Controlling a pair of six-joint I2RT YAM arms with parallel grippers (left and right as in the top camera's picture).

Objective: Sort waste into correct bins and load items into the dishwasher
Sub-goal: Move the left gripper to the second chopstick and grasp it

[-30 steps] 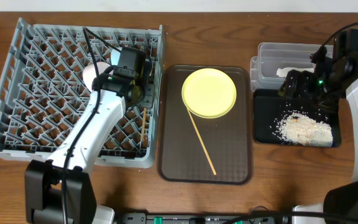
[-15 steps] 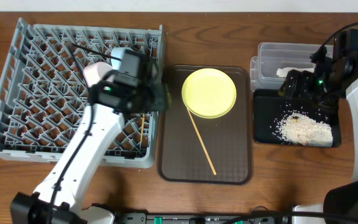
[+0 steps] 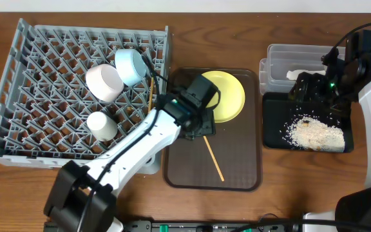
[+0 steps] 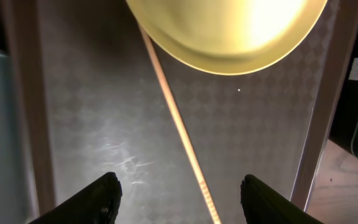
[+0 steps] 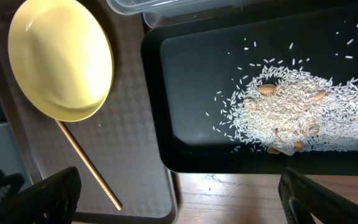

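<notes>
My left gripper (image 3: 197,126) hangs open and empty over the brown tray (image 3: 237,174), just below the yellow plate (image 3: 224,96). In the left wrist view, one chopstick (image 4: 179,121) runs from under the plate (image 4: 229,31) down between my open fingers (image 4: 101,199). That chopstick (image 3: 210,154) lies diagonally on the tray. The second chopstick (image 3: 149,96) stands in the grey dish rack (image 3: 18,138), with the white bowl (image 3: 103,82), light blue bowl (image 3: 129,66) and white cup (image 3: 100,125). My right gripper (image 3: 306,87) is open and empty above the black tray (image 3: 272,129), which holds rice scraps (image 3: 314,134). The napkin (image 3: 299,74) lies in the clear tub (image 3: 282,55).
The right wrist view shows the plate (image 5: 61,59), the chopstick (image 5: 86,162), the black tray's rim (image 5: 160,112), the rice (image 5: 303,118) and bare wooden table in front of the black tray. The rack, brown tray and bins stand side by side from left to right.
My left arm has swung right, from over the rack's right side to over the brown tray. The bowls and cup in the rack are now uncovered. The right arm has not moved.
</notes>
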